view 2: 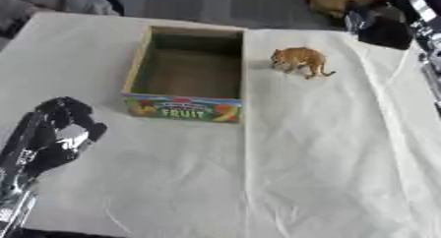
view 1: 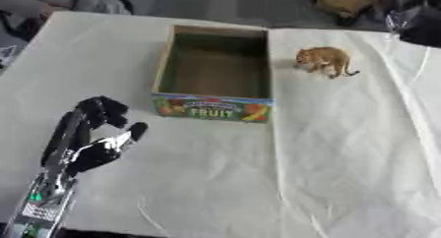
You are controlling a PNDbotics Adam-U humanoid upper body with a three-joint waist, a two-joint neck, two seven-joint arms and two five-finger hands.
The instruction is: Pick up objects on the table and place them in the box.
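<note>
Desk (view 1: 344,173) covered with a white cloth, seen from above. An open cardboard box (view 1: 214,102), its front panel printed with fruit and the word FRUIT, stands at the centre of the far half; its inside shows only bare walls and floor. A small orange toy animal (view 1: 323,60), cat-like with a thin tail, stands upright on the cloth just to the right of the box's far corner, apart from the box wall and facing it. The left hand (view 1: 90,133) enters from the lower left, well short of the box, above the cloth; its fingers are curled inward with the thumb out to the side, clenched on nothing. The right hand (view 2: 383,28) appears as a dark shape at the upper right edge, beyond the toy; it is released.
</note>
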